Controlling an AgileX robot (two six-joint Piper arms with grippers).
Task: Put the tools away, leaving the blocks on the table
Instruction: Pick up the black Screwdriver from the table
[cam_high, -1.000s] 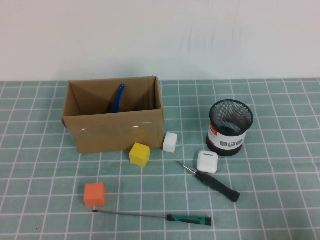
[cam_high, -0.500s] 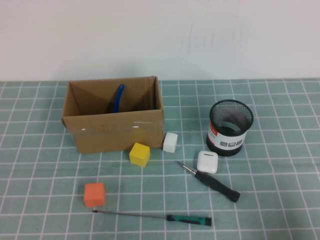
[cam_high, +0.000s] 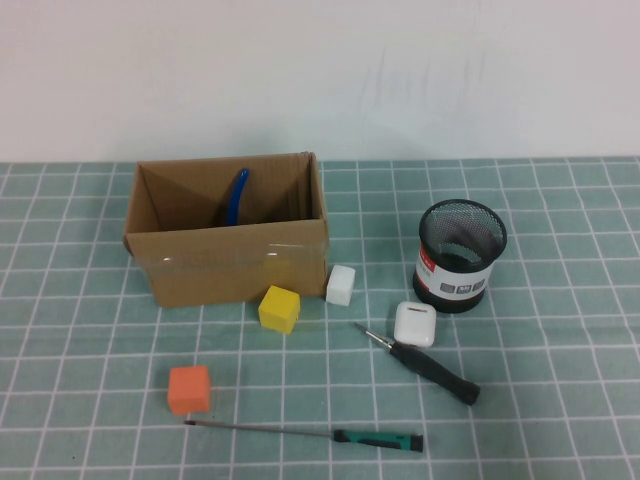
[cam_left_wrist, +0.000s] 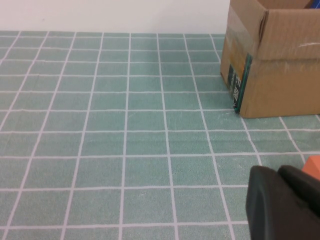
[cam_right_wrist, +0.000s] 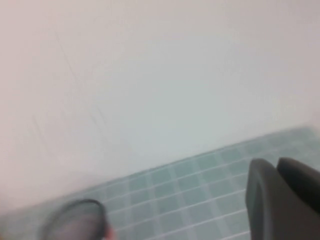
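The blue-handled pliers (cam_high: 237, 195) stand inside the cardboard box (cam_high: 230, 262). The short black-handled screwdriver (cam_high: 432, 368) lies on the teal grid mat (cam_high: 560, 340), right of centre. The long thin screwdriver (cam_high: 310, 433) with its green-and-black handle lies near the front edge. The orange block (cam_high: 189, 388), yellow block (cam_high: 279, 308) and white block (cam_high: 341, 284) sit on the mat in front of the box. Neither arm shows in the high view. My left gripper (cam_left_wrist: 280, 197) is shut and empty, low over the mat, with the orange block (cam_left_wrist: 314, 165) just behind it. My right gripper (cam_right_wrist: 285, 197) is shut and empty, raised and facing the wall.
A white earbud case (cam_high: 415, 323) lies beside the black screwdriver's tip. A black mesh pen cup (cam_high: 461, 255) stands at the right and shows blurred in the right wrist view (cam_right_wrist: 75, 220). The box corner (cam_left_wrist: 270, 65) shows in the left wrist view. A white wall borders the mat's far edge.
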